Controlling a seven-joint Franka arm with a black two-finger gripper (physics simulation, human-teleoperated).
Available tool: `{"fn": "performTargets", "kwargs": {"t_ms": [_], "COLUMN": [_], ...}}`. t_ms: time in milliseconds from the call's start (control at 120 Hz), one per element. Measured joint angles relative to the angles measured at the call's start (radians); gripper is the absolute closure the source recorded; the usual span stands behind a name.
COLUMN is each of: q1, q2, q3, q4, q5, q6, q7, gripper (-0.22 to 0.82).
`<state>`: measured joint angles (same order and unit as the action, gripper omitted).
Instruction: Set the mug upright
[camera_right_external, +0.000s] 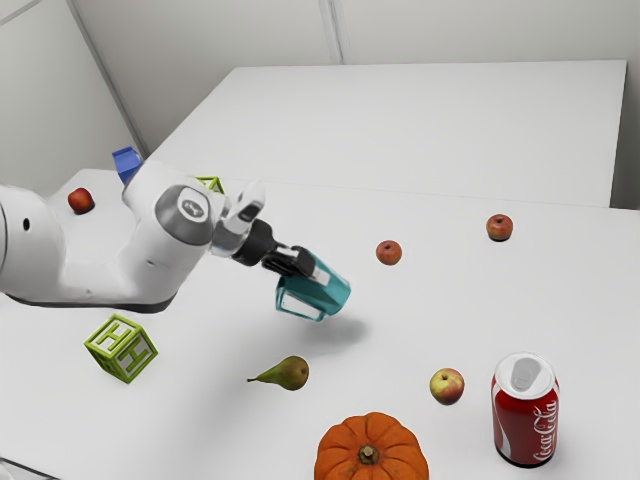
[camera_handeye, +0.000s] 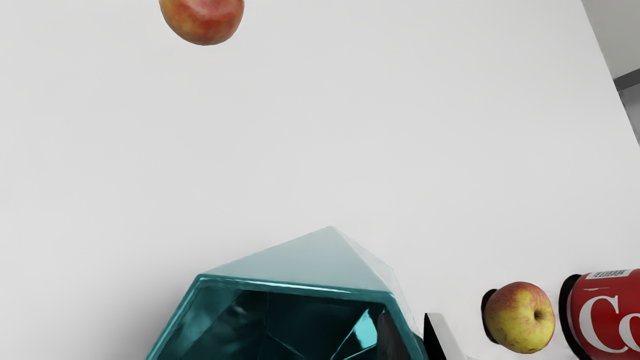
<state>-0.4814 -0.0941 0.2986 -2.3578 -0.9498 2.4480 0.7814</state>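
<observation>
So the mug (camera_right_external: 331, 294) is a teal, faceted thing, glossy and dark inside, and it's nowhere near upright: it's tipped over on a slant, mouth toward 10 o'clock and base toward 4 in the exterior view, handle hanging off the 7 o'clock side. It sits just toward 6 o'clock from that view's middle, looks lifted off the table (camera_right_external: 200, 420), its wall pinched by the gripper (camera_right_external: 311, 270) near the rim.

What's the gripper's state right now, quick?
Black two-finger gripper: closed, holding the shiny teal faceted mug by its wall, one finger inside and one outside; the mug is tilted.
</observation>
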Motion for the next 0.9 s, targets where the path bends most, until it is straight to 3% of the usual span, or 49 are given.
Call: {"fn": "performTargets", "kwargs": {"t_ms": [183,350,617,900], "q1": [0.069,0.089,0.091,0.094], "q2": [-0.075,-0.059,0.014,0.025], "q3": [0.001,0.001,0.002,0.002], "q4": [0.01,0.021,0.023,0.018], "q5": [0.552,0.836,0.952,0.962], "q6": [-0.036,-0.1,-0.136,-0.138], "q7": [-0.147,-0.273,-0.419,-0.519], "gripper": [0.75,0.75,0.75,0.71]}}
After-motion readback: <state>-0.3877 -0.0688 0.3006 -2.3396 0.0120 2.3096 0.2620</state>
